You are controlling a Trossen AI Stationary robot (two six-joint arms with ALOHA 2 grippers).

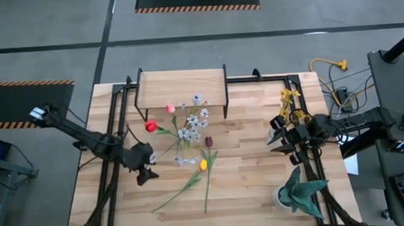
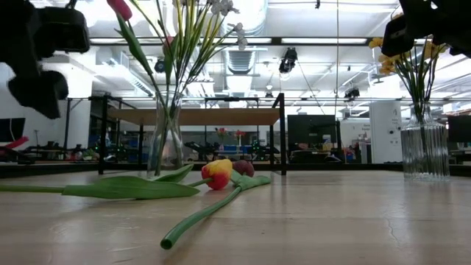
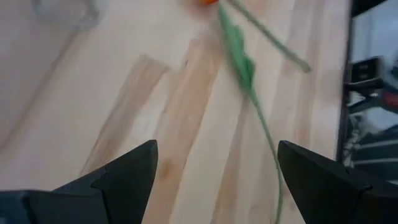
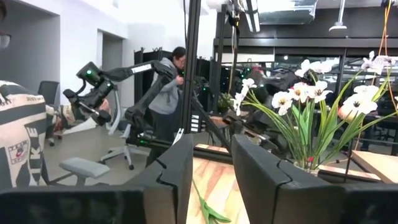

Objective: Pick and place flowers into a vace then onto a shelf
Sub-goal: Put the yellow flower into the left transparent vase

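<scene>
Green stems of two loose flowers (image 1: 203,167) lie on the tabletop (image 1: 247,187) just beside the clear vase (image 2: 165,140), which already holds a bunch in front of the shelf (image 1: 181,81). Left pincer (image 1: 147,167) hangs wide over them; it should drop squarely across one stem and pinch below the bloom. Right pincer (image 1: 285,142), narrowly parted and holding nothing, waits by the yellow flowers (image 1: 289,103).

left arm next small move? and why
Probably lower the left gripper toward the yellow tulip. Its fingers stand wide open with nothing between them, hovering above the table. The wrist view shows a green stem just ahead. Two tulips lie loose on the wood beside the glass vase, which already holds several flowers.
</scene>
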